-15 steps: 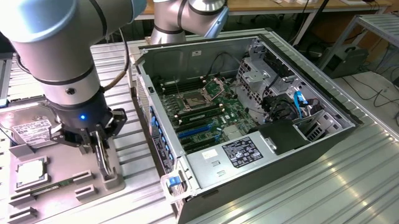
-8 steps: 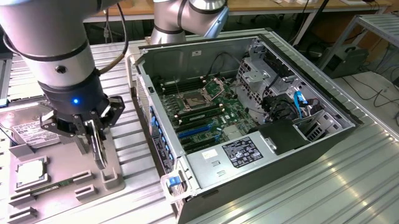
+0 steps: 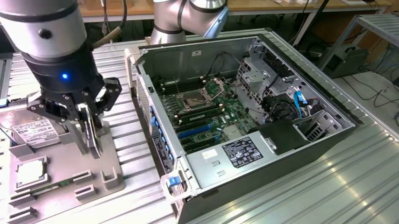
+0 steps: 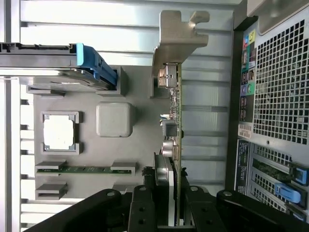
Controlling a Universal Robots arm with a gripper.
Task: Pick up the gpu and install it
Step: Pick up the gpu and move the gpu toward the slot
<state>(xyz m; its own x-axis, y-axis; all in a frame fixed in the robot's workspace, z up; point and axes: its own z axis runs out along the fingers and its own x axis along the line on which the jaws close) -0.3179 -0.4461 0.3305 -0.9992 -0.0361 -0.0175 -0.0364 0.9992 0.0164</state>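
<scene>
While it stood edge-on over the grey moulded parts tray (image 3: pixel 59 184), the gpu (image 3: pixel 95 135), a thin black-faced expansion card with a pale silver metal bracket (image 4: pixel 176 36), was clamped between the narrowly set fingers of the black gripper (image 3: pixel 87 123). Whether its lower edge touched the tray could not be told. An open black computer case (image 3: pixel 249 116) was seen just beside, on the exterior view's right.

The scene is brightly lit from above. Glare is thrown off the ribbed tabletop (image 3: pixel 337 186), while the computer case (image 3: pixel 187 60) interior is left in soft shadow.
</scene>
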